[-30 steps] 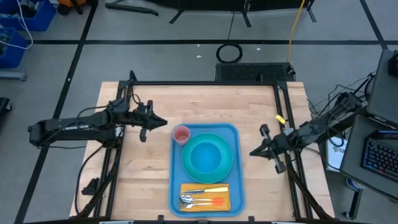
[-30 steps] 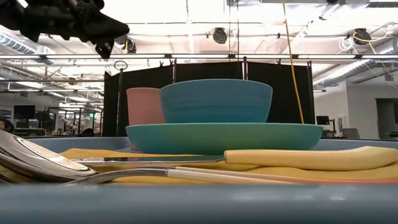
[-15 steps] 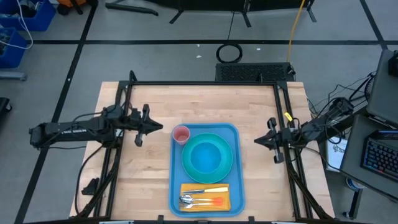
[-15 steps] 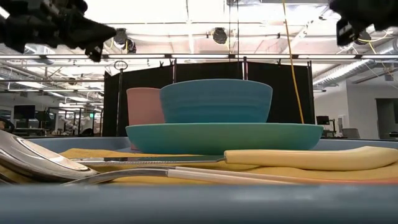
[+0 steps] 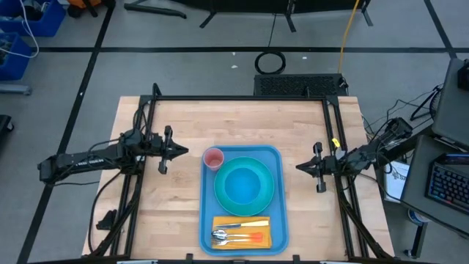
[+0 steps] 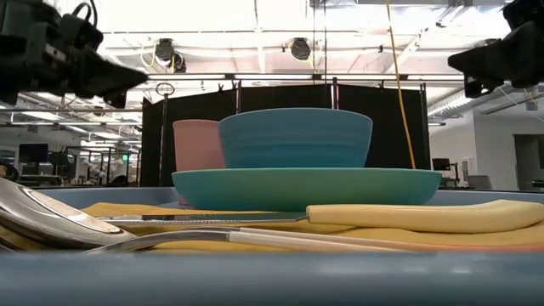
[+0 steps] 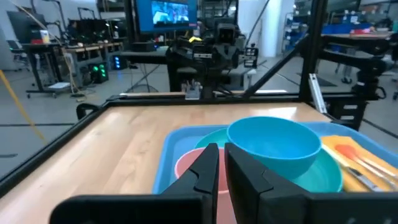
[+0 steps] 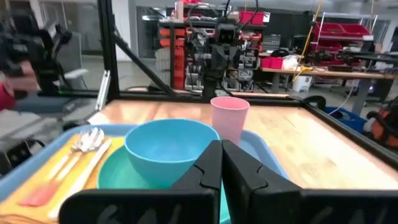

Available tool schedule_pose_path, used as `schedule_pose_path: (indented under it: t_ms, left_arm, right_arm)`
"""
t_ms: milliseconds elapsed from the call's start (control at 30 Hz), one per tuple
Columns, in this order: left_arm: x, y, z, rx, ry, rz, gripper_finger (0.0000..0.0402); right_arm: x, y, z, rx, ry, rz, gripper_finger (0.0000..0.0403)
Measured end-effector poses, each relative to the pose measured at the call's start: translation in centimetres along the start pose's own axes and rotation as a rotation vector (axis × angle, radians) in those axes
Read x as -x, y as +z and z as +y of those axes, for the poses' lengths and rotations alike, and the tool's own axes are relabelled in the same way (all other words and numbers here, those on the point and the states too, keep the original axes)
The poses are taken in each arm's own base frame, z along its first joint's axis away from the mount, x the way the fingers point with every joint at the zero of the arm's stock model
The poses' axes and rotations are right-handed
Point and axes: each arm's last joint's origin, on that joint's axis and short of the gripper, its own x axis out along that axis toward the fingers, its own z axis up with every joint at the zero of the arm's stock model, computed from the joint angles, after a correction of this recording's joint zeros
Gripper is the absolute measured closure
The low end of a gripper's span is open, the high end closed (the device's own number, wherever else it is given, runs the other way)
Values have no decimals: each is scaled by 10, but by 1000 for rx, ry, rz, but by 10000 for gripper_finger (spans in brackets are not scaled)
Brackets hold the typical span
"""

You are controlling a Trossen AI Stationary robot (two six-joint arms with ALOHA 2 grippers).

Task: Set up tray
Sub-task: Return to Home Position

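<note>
The blue tray [image 5: 206, 213] lies on the wooden table between both arms. On it stand a pink cup [image 5: 213, 158] at the far left corner and a turquoise plate [image 5: 220, 192] carrying a blue bowl [image 5: 243, 183]. A yellow-orange napkin [image 5: 265, 244] with cutlery [image 5: 234, 236] lies at the near end. My left gripper [image 5: 185, 152] hovers shut left of the cup and points at it [image 7: 186, 165]. My right gripper [image 5: 298, 167] hovers shut right of the tray, facing the bowl [image 8: 168, 146].
A black frame [image 5: 242, 98] runs around the table's far, left and right sides. Bare wood [image 5: 242, 121] lies far of the tray and on both sides of it. Cables and a keyboard [image 5: 447, 183] sit beyond the right edge.
My left gripper has drawn back a little toward the table's left edge and sunk lower. My right arm has swung its gripper slightly toward the far edge, turned it level toward the tray, and come down into the low view. The tray's things have stayed put.
</note>
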Motion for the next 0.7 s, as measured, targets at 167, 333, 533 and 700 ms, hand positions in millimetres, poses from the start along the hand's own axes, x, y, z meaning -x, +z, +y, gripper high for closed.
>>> schedule_pose_path:
  t_ms: [167,333,533,700]
  left_arm:
    - [1,-10,1,-7,17,14,371]
    - [1,-12,1,-33,14,41,371]
    - [1,-13,1,-17,34,49,371]
    - [1,-13,1,-8,34,49,371]
  right_arm:
    - [1,-2,0,-35,-1,9,403]
    - [1,-3,-1,-8,-13,17,403]
    - [1,-3,-2,39,-54,18,403]
    - [0,-6,-1,48,-25,39,403]
